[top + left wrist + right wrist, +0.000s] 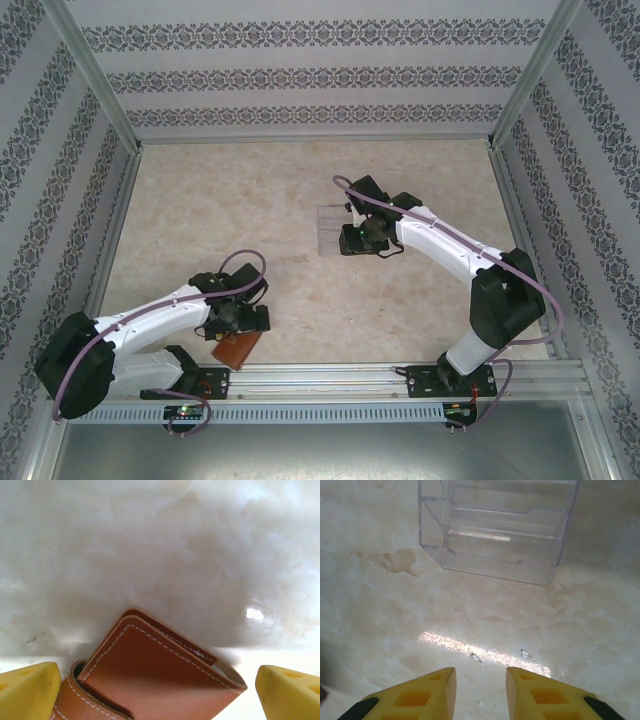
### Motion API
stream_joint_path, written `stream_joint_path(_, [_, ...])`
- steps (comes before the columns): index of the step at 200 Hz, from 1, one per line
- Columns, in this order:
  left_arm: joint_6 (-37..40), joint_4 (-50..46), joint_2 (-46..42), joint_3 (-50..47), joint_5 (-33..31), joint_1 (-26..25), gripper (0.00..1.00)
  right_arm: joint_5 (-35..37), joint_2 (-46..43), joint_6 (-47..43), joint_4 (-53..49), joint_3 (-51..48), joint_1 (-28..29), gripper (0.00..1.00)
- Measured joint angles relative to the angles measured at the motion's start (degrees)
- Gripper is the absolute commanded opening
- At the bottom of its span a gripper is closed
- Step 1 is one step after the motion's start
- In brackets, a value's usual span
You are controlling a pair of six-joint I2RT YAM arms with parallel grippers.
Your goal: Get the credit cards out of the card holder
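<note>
Card holder (pixel 150 672): inside hidden, bottom cut off (brown leather, white stitching) | left hand (pixel 240 320) wide, flanking it | right hand (pixel 480 680) narrow, empty

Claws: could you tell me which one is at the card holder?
The left claw, open wide over the card holder; the right claw faces the stand.

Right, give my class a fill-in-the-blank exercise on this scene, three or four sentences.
The wide-open hand over the brown card holder belongs to the ____ arm.
The hand facing the clear stand belongs to the ____ arm.
Both hands' fingers are coloured ____.
The card holder's stitching is ____.
Missing words: left, right, yellow, white.
</note>
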Motion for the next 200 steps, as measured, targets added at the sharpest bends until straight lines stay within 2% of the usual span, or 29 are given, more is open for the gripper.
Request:
stream_joint_path(68, [0.00, -0.44, 2.16, 0.00, 1.25, -2.73, 1.00, -0.02, 0.00, 0.00, 0.00, 0.00, 0.00, 0.34])
stream_joint_path(112, [0.37, -0.20, 6.49, 0.09, 2.12, -3.67, 1.00, -0.02, 0.00, 0.00, 0.00, 0.00, 0.00, 0.34])
stream_joint_path(146, [1.33, -0.37, 9.14, 1.92, 2.58, -3.93, 0.90, 0.00, 0.00, 0.00, -0.02, 0.00, 0.00, 0.34])
stream_joint_path(200, [1.68, -0.33, 11.98, 5.70, 2.25, -4.11, 0.87, 0.00, -0.13, 0.00, -0.11, -0.02, -0.13, 0.34])
